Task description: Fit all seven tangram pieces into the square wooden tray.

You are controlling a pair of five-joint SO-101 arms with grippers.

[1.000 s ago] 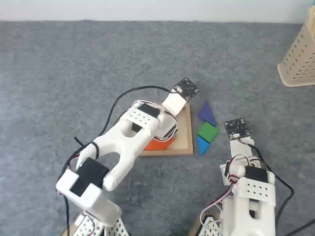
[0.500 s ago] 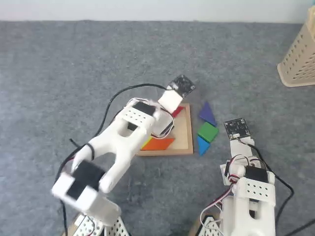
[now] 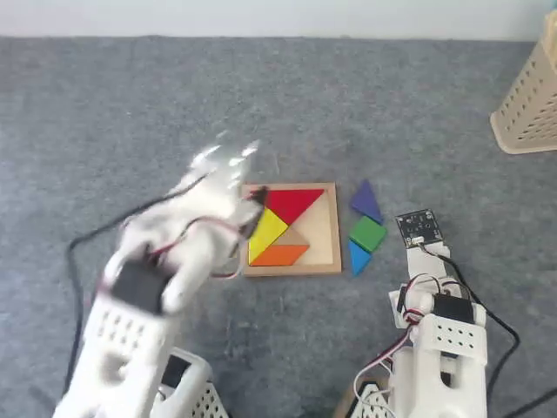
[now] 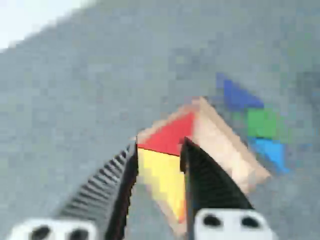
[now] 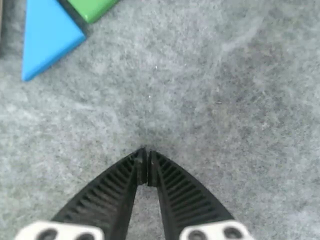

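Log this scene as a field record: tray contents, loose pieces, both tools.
Tray: square wooden tray, partly filled
In tray: red triangle, yellow piece, orange piece
Outside tray: purple triangle, green square, blue triangle, on the carpet on the right arm's side
Left tool: open, empty, above the tray by the yellow piece
Right tool: shut, empty, over carpet near the blue triangle

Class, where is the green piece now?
High view: the green piece lies just right of the wooden tray, between the purple piece and the blue triangle.
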